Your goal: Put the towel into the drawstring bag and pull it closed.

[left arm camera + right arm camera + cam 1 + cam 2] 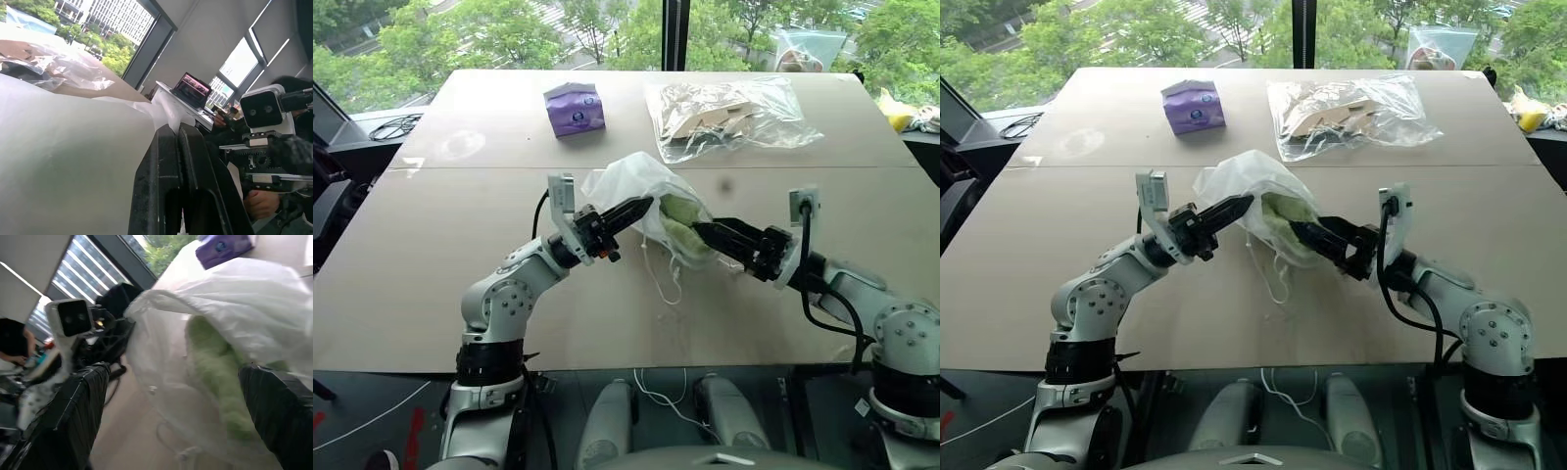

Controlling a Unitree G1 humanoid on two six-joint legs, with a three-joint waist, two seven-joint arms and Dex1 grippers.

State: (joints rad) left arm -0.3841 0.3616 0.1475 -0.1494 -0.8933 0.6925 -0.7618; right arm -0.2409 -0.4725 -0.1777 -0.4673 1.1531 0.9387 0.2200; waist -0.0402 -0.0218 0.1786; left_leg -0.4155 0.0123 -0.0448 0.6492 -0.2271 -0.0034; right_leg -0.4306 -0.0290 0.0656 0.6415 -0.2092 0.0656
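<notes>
So the left gripper (641,207) has its fingers pressed together on the rim of the drawstring bag (631,181), holding the thin white pouch up off the table (431,284), with the light-green towel (683,223) sitting inside it by the open mouth and the white cords (666,279) dangling underneath. The right gripper (705,235) is right at the mouth next to the towel, fingers spread wide and not gripping anything. Further back on the table there's a purple tissue pack (574,108) and a clear plastic bag (729,116) with tan stuff in it.
</notes>
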